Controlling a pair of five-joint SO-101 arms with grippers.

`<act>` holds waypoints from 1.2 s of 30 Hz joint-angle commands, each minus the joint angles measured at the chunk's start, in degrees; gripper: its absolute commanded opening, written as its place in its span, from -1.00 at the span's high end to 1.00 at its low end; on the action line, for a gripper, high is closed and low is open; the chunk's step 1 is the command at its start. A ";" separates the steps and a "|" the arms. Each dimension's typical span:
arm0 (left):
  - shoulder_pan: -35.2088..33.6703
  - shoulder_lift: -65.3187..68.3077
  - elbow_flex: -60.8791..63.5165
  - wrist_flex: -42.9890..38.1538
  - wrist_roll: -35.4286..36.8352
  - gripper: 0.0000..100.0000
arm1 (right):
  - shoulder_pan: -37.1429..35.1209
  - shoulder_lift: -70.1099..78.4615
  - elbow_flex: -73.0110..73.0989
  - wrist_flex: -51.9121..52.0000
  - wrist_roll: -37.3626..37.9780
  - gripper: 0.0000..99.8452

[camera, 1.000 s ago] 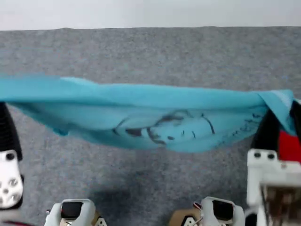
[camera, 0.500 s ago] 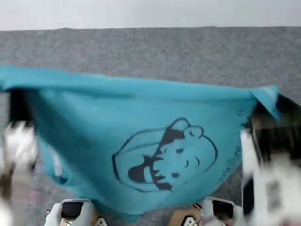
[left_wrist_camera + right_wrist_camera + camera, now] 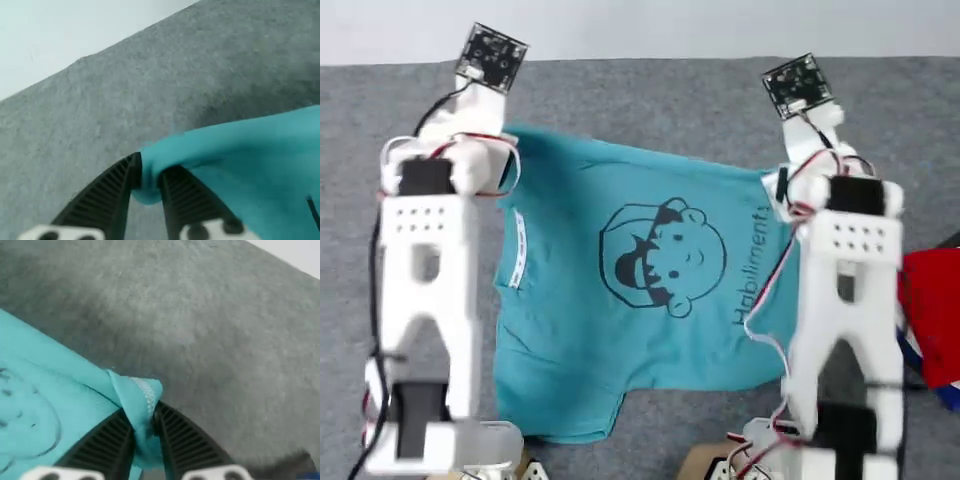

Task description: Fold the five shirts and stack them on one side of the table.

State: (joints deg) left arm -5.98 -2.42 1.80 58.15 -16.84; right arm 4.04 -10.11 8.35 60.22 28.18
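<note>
A teal shirt [image 3: 570, 340] with a cartoon face print is held spread above the grey table [image 3: 650, 100], print side up. Both arms stretch out over it to its far edge. My left gripper [image 3: 148, 176] is shut on a bunched far corner of the shirt [image 3: 240, 150], well above the table. My right gripper [image 3: 143, 426] is shut on the other far corner, where a stitched hem of the shirt [image 3: 50, 370] folds over. In the high view the left arm [image 3: 425, 250] covers the shirt's left side and the right arm [image 3: 845, 270] its right side.
A red cloth [image 3: 930, 310] with a bit of blue cloth [image 3: 948, 392] beneath it lies at the table's right edge, close to the right arm. Bare grey table runs along the far side beyond the shirt. The arm bases stand at the near edge.
The shirt hung stretched in the air between the two grippers; both arms have swung forward and down, and it is now being lowered to the table with the corners still held.
</note>
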 commanded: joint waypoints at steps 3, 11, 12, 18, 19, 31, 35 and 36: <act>-0.70 9.67 -0.48 -15.47 0.18 1.00 | 0.04 8.84 -2.20 -12.09 0.35 0.98; -0.62 23.56 -12.09 -21.89 0.18 1.00 | 0.31 22.73 -13.89 -17.80 0.35 0.98; -0.62 25.58 -14.81 -21.80 0.26 1.00 | 0.31 24.22 -16.18 -17.89 0.35 0.98; -0.70 36.04 -30.20 -21.63 0.44 1.00 | -0.31 32.22 -29.98 -17.80 0.35 0.98; -0.70 37.45 -32.31 -21.63 0.44 1.00 | -0.57 33.54 -32.09 -17.71 0.35 0.98; -0.79 43.60 -47.08 -11.16 0.26 1.00 | -3.12 41.89 -43.25 -11.03 0.62 0.98; -0.70 44.04 -50.15 -4.13 0.18 1.00 | -3.12 41.63 -43.60 -10.15 0.62 0.98; -0.70 43.87 -50.51 -2.64 0.18 1.00 | -3.21 41.19 -43.96 -10.07 0.62 0.98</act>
State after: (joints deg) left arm -6.07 42.68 -44.53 51.91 -16.84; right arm 0.97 32.88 -31.38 49.67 28.18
